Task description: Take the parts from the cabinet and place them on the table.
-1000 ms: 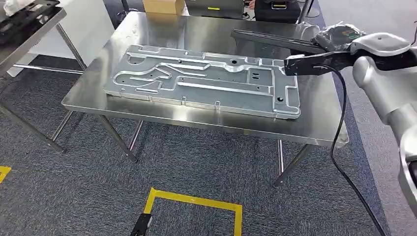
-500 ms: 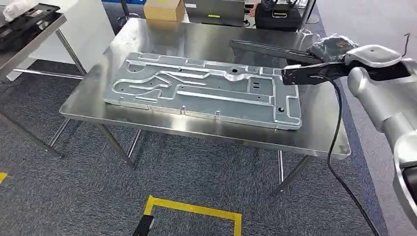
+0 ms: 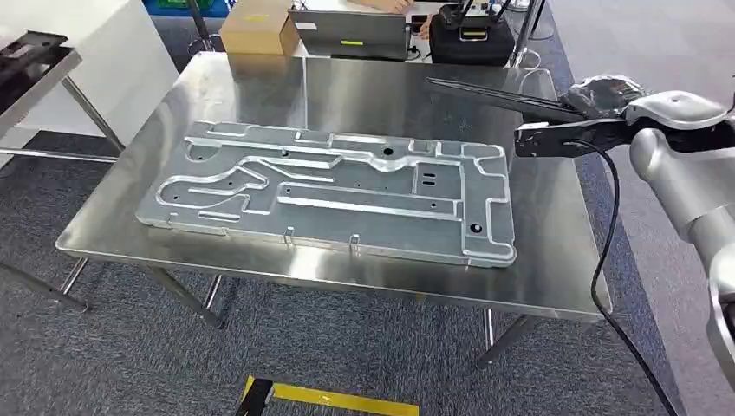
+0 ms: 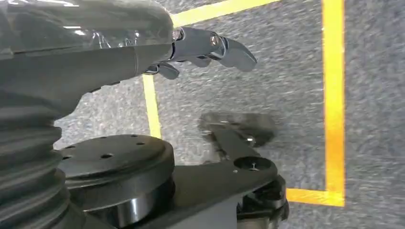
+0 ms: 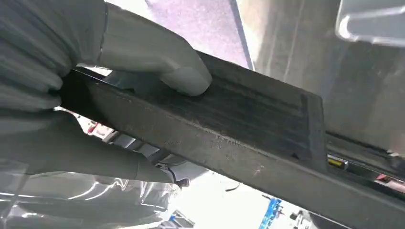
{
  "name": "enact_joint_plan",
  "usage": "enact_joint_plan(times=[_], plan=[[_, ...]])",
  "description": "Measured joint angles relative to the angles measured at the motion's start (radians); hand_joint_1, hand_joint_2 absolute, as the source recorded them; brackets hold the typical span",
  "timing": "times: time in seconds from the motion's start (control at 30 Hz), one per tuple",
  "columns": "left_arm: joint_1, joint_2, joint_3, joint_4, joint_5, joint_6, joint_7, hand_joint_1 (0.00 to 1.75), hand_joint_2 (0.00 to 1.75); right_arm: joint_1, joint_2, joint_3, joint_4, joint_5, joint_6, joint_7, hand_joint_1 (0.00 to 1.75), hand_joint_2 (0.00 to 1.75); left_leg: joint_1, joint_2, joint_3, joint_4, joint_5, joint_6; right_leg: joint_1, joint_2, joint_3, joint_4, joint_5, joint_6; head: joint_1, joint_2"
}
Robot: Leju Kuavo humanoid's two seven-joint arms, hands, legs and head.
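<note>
Above the table [image 3: 555,260], right hand [image 5: 71,90] grips a black bar [image 5: 229,129]; left hand [image 4: 205,47] hangs spread.

**Three cameras, one shared bar**

The head view looks forward and down from high up onto the steel table [image 3: 347,87]. The right wrist view sits close behind the right hand [image 5: 57,71], sharing the black bar [image 5: 229,129] with it. The left wrist view faces carpet [image 4: 286,86].

A silver machined plate [image 3: 334,191] lies on a shiny steel table [image 3: 555,225] above grey carpet [image 3: 113,364] with yellow tape [image 3: 338,399].
</note>
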Motion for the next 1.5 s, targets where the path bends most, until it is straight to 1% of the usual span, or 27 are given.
enact_joint_plan(times=[0.03, 0.07, 0.1, 0.13, 0.17, 0.2, 0.23, 0.27, 0.3, 0.33, 0.37, 0.4, 0.43, 0.47, 0.5, 0.53, 0.57, 0.6, 0.63, 0.67, 0.73, 0.8, 0.9, 1.0, 1.1, 1.2, 1.5], plan=[[0.001, 0.000, -0.001, 0.000, 0.000, 0.003, 0.002, 0.00, 1.75, 0.002, -0.001, 0.000, 0.000, -0.001, 0.001, 0.000, 1.75, 1.75, 0.000, 0.000, 0.004, -0.083, 0.132, 0.007, 0.000, 0.000, 0.014, 0.000, -0.014, 0.005, 0.000, 0.000], [0.006, 0.000, -0.001, 0.002, 0.000, 0.009, 0.004, 0.00, 1.75, 0.009, -0.006, 0.000, 0.000, -0.003, 0.002, 0.000, 1.75, 1.75, -0.006, 0.001, -0.005, -0.154, 0.245, 0.011, 0.005, 0.004, 0.024, 0.011, -0.029, 0.013, 0.000, 0.000], [0.004, 0.001, -0.001, 0.002, 0.000, 0.013, 0.005, 0.00, 1.75, 0.010, -0.006, 0.000, 0.000, -0.006, 0.006, 0.000, 1.75, 1.75, -0.006, 0.000, 0.005, -0.130, 0.236, 0.014, 0.007, 0.007, 0.026, 0.003, -0.041, 0.022, 0.000, 0.000], [0.004, 0.000, -0.001, 0.002, 0.000, 0.017, 0.005, 0.00, 1.75, 0.013, -0.010, 0.000, -0.001, -0.010, 0.006, 0.001, 1.75, 1.75, -0.010, -0.005, 0.003, -0.127, 0.234, 0.018, 0.008, 0.007, 0.031, 0.003, -0.051, 0.030, 0.000, 0.000], [0.003, -0.002, -0.001, 0.002, 0.000, 0.018, 0.005, 0.00, 1.75, 0.012, -0.014, 0.000, -0.003, -0.021, 0.002, 0.005, 1.75, 1.75, -0.011, -0.005, 0.003, -0.124, 0.228, 0.026, 0.004, 0.006, 0.035, -0.002, -0.054, 0.036, 0.001, 0.000], [0.000, -0.002, -0.001, 0.002, 0.000, 0.020, 0.005, 0.00, 1.75, 0.013, -0.014, -0.002, -0.008, -0.032, -0.008, 0.013, 1.75, 1.75, -0.010, -0.005, 0.008, -0.127, 0.225, 0.032, 0.001, 0.007, 0.040, -0.007, -0.060, 0.044, 0.000, 0.000], [-0.003, -0.002, -0.001, 0.002, -0.001, 0.023, 0.005, 0.00, 1.75, 0.015, -0.017, -0.006, -0.009, -0.043, -0.025, 0.023, 1.75, 1.75, -0.008, -0.005, 0.015, -0.134, 0.223, 0.039, -0.001, 0.000, 0.041, 0.007, -0.073, 0.048, 0.001, 0.000], [-0.007, -0.002, -0.002, 0.002, -0.003, 0.024, 0.006, 0.00, 1.75, 0.019, -0.017, -0.009, -0.010, -0.053, -0.053, 0.033, 1.75, 1.75, -0.009, -0.005, 0.020, -0.135, 0.217, 0.048, 0.000, -0.005, 0.016, 0.053, -0.094, 0.047, 0.001, 0.000], [-0.011, -0.002, -0.003, 0.002, -0.005, 0.026, 0.010, 0.00, 1.75, 0.033, -0.016, -0.012, -0.012, -0.064, -0.093, 0.044, 1.75, 1.75, -0.011, -0.005, 0.024, -0.135, 0.212, 0.054, 0.003, -0.007, -0.030, 0.132, -0.128, 0.046, 0.000, 0.000], [-0.015, -0.003, -0.003, 0.002, -0.012, 0.026, 0.012, 0.00, 1.75, 0.054, -0.015, -0.020, -0.013, -0.077, -0.139, 0.051, 1.75, 1.75, -0.013, -0.005, 0.029, -0.135, 0.206, 0.058, 0.007, -0.007, -0.083, 0.221, -0.158, 0.046, 0.000, 0.000], [-0.018, -0.004, -0.005, 0.002, -0.019, 0.026, 0.013, 0.00, 1.75, 0.083, -0.011, -0.029, -0.013, -0.089, -0.173, 0.056, 1.75, 1.75, -0.017, -0.007, 0.036, -0.135, 0.200, 0.062, 0.009, -0.007, -0.128, 0.288, -0.171, 0.045, 0.000, 0.000], [-0.019, -0.006, -0.006, 0.002, -0.019, 0.025, 0.015, 0.00, 1.75, 0.113, -0.004, -0.036, -0.013, -0.095, -0.198, 0.063, 1.75, 1.75, -0.020, -0.011, 0.043, -0.135, 0.195, 0.065, 0.012, -0.007, -0.159, 0.320, -0.163, 0.042, 0.001, 0.000], [-0.021, -0.008, -0.008, 0.002, -0.018, 0.025, 0.016, 0.00, 1.75, 0.148, 0.009, -0.040, -0.012, -0.097, -0.218, 0.067, 1.75, 1.75, -0.024, -0.016, 0.053, -0.134, 0.188, 0.065, 0.017, -0.007, -0.166, 0.297, -0.123, 0.034, 0.001, 0.000], [-0.023, -0.009, -0.011, 0.002, -0.018, 0.024, 0.016, 0.00, 1.75, 0.174, 0.024, -0.043, -0.011, -0.096, -0.231, 0.066, 1.75, 1.75, -0.029, -0.019, 0.061, -0.134, 0.183, 0.067, 0.023, -0.007, -0.152, 0.236, -0.070, 0.023, 0.001, 0.000], [-0.025, -0.010, -0.014, 0.002, -0.018, 0.024, 0.015, 0.00, 1.75, 0.197, 0.037, -0.045, -0.009, -0.095, -0.243, 0.066, 1.75, 1.75, -0.036, -0.021, 0.069, -0.133, 0.178, 0.067, 0.030, -0.007, -0.123, 0.143, -0.008, 0.007, 0.001, 0.000], [-0.029, -0.011, -0.015, 0.002, -0.018, 0.024, 0.014, 0.00, 1.75, 0.215, 0.058, -0.047, -0.008, -0.092, -0.251, 0.066, 1.75, 1.75, -0.041, -0.021, 0.075, -0.134, 0.174, 0.067, 0.040, -0.006, -0.091, 0.050, 0.046, -0.014, 0.001, 0.000], [-0.031, -0.018, -0.017, 0.002, -0.018, 0.024, 0.012, 0.00, 1.75, 0.232, 0.079, -0.048, -0.006, -0.091, -0.260, 0.067, 1.75, 1.75, -0.047, -0.019, 0.075, -0.134, 0.171, 0.064, 0.046, -0.011, -0.083, 0.030, 0.041, -0.031, -0.001, 0.000], [-0.036, -0.017, -0.018, 0.002, -0.017, 0.030, 0.013, 0.00, 1.75, 0.247, 0.103, -0.050, -0.005, -0.091, -0.264, 0.067, 1.75, 1.75, -0.045, -0.018, 0.074, -0.133, 0.169, 0.062, 0.048, -0.015, -0.081, 0.014, 0.049, -0.029, -0.001, 0.000], [-0.037, -0.017, -0.019, 0.002, -0.018, 0.034, 0.013, 0.00, 1.75, 0.264, 0.123, -0.050, -0.004, -0.090, -0.266, 0.067, 1.75, 1.75, -0.045, -0.015, 0.074, -0.132, 0.166, 0.061, 0.048, -0.013, -0.079, 0.010, 0.050, -0.025, -0.002, 0.000], [-0.036, -0.017, -0.019, 0.002, -0.017, 0.040, 0.016, 0.00, 1.75, 0.281, 0.140, -0.050, -0.002, -0.093, -0.266, 0.067, 1.75, 1.75, -0.044, -0.014, 0.074, -0.133, 0.163, 0.063, 0.046, -0.013, -0.077, 0.010, 0.048, -0.014, -0.001, 0.000], [-0.036, -0.018, -0.020, 0.002, -0.014, 0.055, 0.023, 0.00, 1.75, 0.314, 0.180, -0.057, 0.004, -0.103, -0.263, 0.067, 1.75, 1.75, -0.042, -0.012, 0.076, -0.132, 0.163, 0.059, 0.047, -0.011, -0.076, 0.009, 0.048, -0.015, -0.002, 0.000], [-0.032, -0.018, -0.020, 0.002, -0.014, 0.062, 0.027, 0.00, 1.75, 0.338, 0.216, -0.059, 0.011, -0.106, -0.250, 0.066, 1.75, 1.75, -0.041, -0.013, 0.077, -0.133, 0.163, 0.059, 0.047, -0.012, -0.076, 0.009, 0.047, -0.016, -0.001, 0.000], [-0.022, -0.015, -0.019, 0.002, -0.014, 0.071, 0.028, 0.00, 1.75, 0.366, 0.257, -0.059, 0.021, -0.103, -0.240, 0.064, 1.75, 1.75, -0.041, -0.013, 0.077, -0.134, 0.163, 0.057, 0.048, -0.012, -0.076, 0.010, 0.046, -0.018, -0.001, 0.000], [-0.014, -0.015, -0.020, 0.002, -0.014, 0.073, 0.031, 0.00, 1.75, 0.373, 0.289, -0.059, 0.028, -0.101, -0.241, 0.058, 1.75, 1.75, -0.040, -0.012, 0.079, -0.134, 0.161, 0.053, 0.048, -0.011, -0.075, 0.010, 0.044, -0.020, -0.002, 0.000], [-0.013, -0.015, -0.020, 0.002, -0.013, 0.073, 0.030, 0.00, 1.75, 0.381, 0.315, -0.059, 0.033, -0.095, -0.235, 0.055, 1.75, 1.75, -0.040, -0.011, 0.081, -0.135, 0.160, 0.053, 0.048, -0.010, -0.073, 0.010, 0.043, -0.022, -0.001, 0.000], [-0.013, -0.015, -0.020, 0.002, -0.015, 0.066, 0.027, 0.00, 1.75, 0.384, 0.330, -0.059, 0.037, -0.090, -0.235, 0.061, 1.75, 1.75, -0.041, -0.011, 0.082, -0.134, 0.160, 0.053, 0.048, -0.010, -0.072, 0.010, 0.043, -0.023, -0.001, 0.000], [-0.015, -0.016, -0.021, 0.002, -0.017, 0.064, 0.029, 0.00, 1.75, 0.385, 0.332, -0.059, 0.043, -0.086, -0.241, 0.066, 1.75, 1.75, -0.041, -0.011, 0.082, -0.134, 0.160, 0.053, 0.048, -0.010, -0.071, 0.010, 0.043, -0.022, -0.001, 0.000]])
